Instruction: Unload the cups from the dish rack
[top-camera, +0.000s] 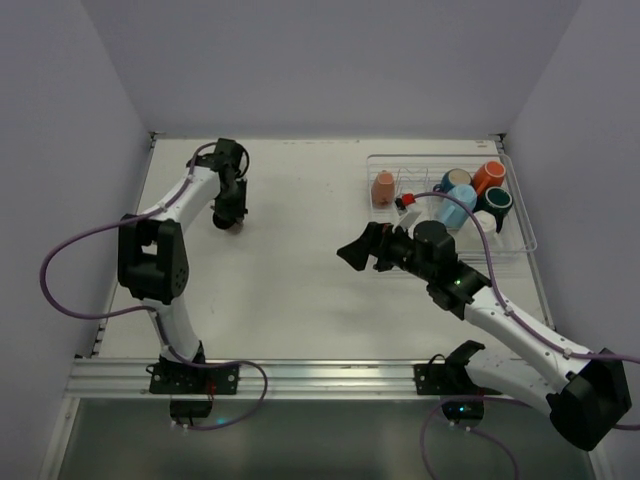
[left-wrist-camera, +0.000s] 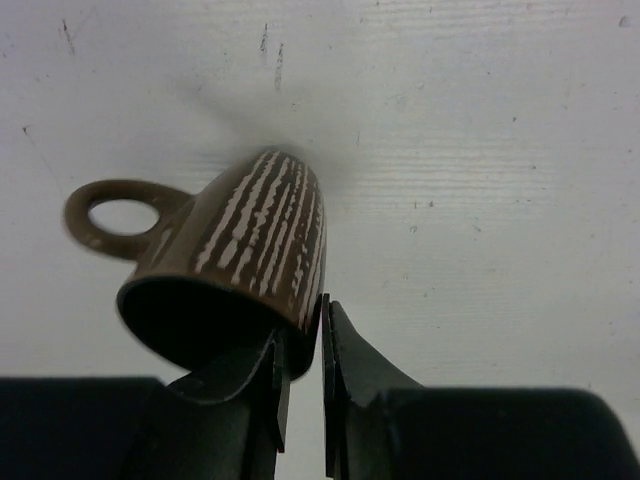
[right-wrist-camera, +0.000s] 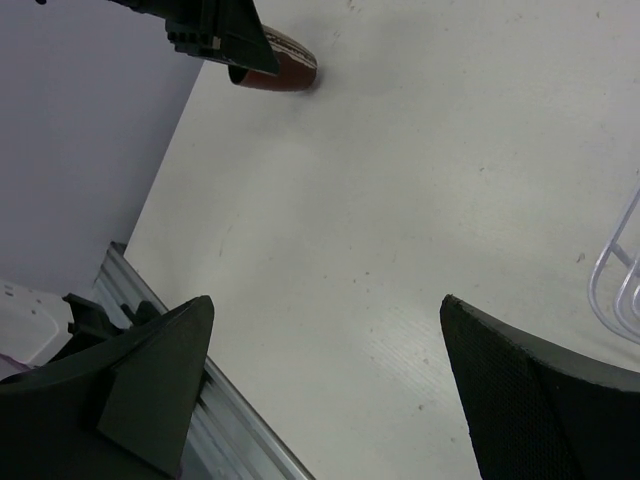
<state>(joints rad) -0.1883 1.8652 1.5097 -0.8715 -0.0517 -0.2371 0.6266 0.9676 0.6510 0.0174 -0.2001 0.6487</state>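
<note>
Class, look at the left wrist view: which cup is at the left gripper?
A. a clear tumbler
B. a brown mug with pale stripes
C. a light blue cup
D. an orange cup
B: the brown mug with pale stripes has its rim between the opening jaws of the left gripper.

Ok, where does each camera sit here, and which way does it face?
Top external: above and behind the bases, looking down on the table; both arms show, dish rack far right.
Left wrist: looks down at the brown striped cup, the left gripper astride its rim.
Right wrist: looks across the table past the open right gripper.
Shared: both wrist views show that cup.
</note>
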